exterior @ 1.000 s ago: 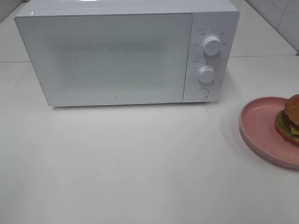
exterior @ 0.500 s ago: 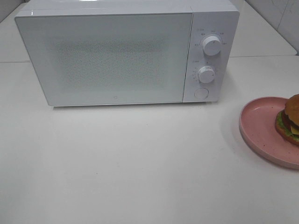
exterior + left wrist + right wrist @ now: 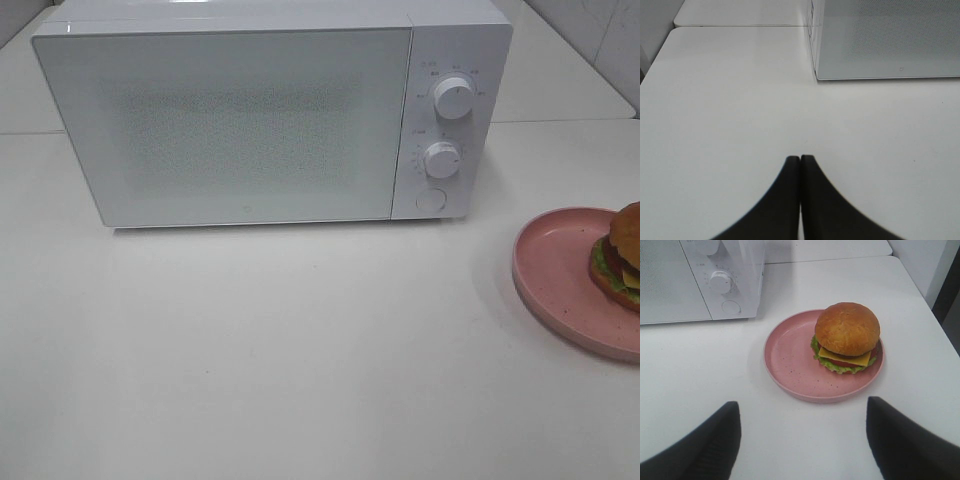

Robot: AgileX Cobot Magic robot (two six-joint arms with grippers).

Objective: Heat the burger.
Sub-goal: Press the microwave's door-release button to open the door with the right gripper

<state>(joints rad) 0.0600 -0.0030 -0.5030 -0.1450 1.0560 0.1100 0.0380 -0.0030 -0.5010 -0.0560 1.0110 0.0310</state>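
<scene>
So we've got the burger (image 3: pixel 847 336) sitting on the pink plate (image 3: pixel 790 360) on the table (image 3: pixel 300 350), off to the right of the white microwave (image 3: pixel 230 120), whose door is closed. Our right end effector (image 3: pixel 802 409) hangs near the plate with jaws spread wide and empty. The left end effector (image 3: pixel 800 160) has its jaws pressed together over the table, holding nothing.

white microwave (image 3: pixel 240 120), pink plate (image 3: pixel 553 272) on white table (image 3: pixel 300 360)
</scene>
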